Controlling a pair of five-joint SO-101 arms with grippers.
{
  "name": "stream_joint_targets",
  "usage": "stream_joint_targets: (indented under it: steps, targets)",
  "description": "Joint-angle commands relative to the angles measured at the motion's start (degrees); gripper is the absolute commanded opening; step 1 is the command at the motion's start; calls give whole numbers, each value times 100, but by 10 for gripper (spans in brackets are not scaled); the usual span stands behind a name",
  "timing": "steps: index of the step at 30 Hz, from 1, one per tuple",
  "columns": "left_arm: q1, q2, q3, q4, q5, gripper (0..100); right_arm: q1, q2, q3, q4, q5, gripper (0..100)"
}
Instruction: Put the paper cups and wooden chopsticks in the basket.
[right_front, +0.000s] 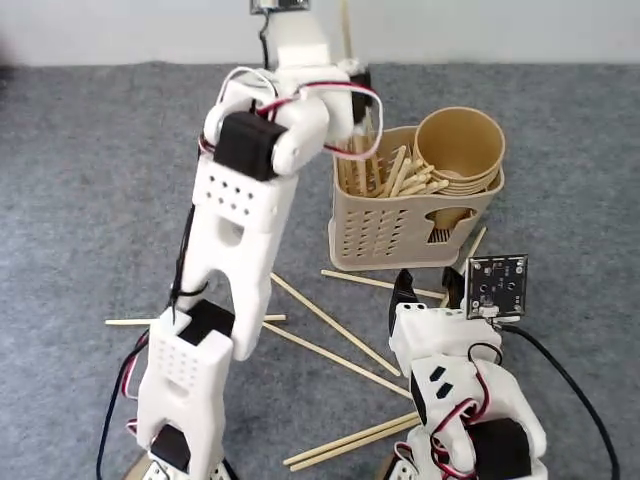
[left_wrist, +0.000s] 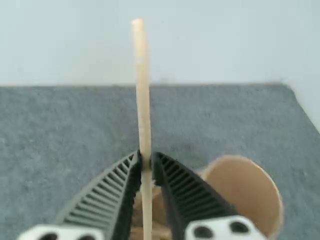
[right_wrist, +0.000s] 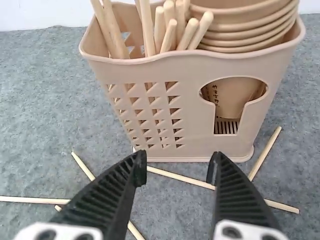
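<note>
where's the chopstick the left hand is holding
The chopstick stands upright, clamped in the left hand, in the left wrist view; in the high view it pokes up at the top edge, above the basket, left of the cups.

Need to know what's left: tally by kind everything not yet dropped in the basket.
Loose chopsticks on the carpet: 7
Held chopstick, upright in the left gripper: 1
Paper cups: 0, stacked in the basket
Total: 8
</note>
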Motion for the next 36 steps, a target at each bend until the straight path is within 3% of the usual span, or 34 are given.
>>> stream_joint_targets:
  steps: [1, 4, 13, 23, 27, 36]
  targets:
    - [158, -44, -813, 598, 114, 216, 84, -40, -44, 40, -62, 211]
    - [132, -44, -945, 686, 334, 287, 84, -40, -44, 40, -62, 211]
    - [-510, -97, -1446, 1064, 334, 275, 57, -40, -44, 57, -70, 211]
    - [-2251, -176, -1051, 1090, 308, 51, 48, -40, -35, 57, -62, 211]
    - [-2541, -826, 233, 1090, -18, 42, 48, -40, -35, 48, -62, 211]
    - [-2673, -3754, 4884, 993, 18, 40, 40, -75, 70, 13, -53, 211]
